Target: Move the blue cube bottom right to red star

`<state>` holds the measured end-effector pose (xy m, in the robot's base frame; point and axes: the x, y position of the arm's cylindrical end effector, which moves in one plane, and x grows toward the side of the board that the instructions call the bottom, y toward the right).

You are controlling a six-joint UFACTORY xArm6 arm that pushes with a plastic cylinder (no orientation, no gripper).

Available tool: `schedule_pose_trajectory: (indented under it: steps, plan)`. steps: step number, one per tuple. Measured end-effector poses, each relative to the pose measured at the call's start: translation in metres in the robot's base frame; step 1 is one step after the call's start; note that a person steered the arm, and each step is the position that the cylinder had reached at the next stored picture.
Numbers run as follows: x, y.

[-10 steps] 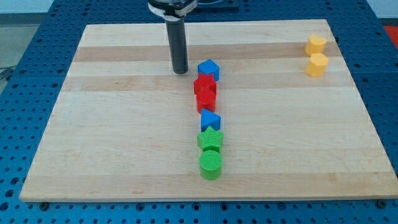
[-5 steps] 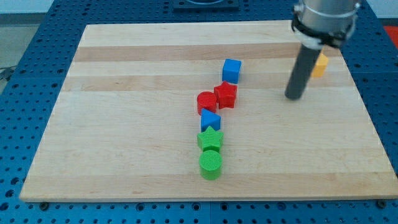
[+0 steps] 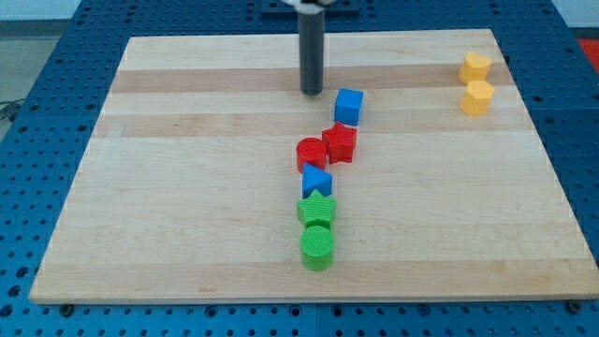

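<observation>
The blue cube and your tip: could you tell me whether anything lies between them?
Nothing: in the camera view, only bare board separates my tip from the blue cube, which sits just to its lower right.

I count eight blocks on the worktop (image 3: 187, 187): two blue, a cube (image 3: 348, 106) and a triangular one (image 3: 316, 180); two red, a star (image 3: 340, 142) and a cylinder (image 3: 310, 153); two green, a star (image 3: 316, 209) and a cylinder (image 3: 317, 247); and two yellow (image 3: 474, 66) (image 3: 478, 96).
</observation>
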<state>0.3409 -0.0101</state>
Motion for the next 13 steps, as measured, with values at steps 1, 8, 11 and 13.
schedule_pose_trajectory:
  steps: [1, 8, 11, 13]
  plan:
    - [-0.009, 0.002]
    - [0.015, 0.049]
    - [0.022, 0.114]
    - [0.008, 0.066]
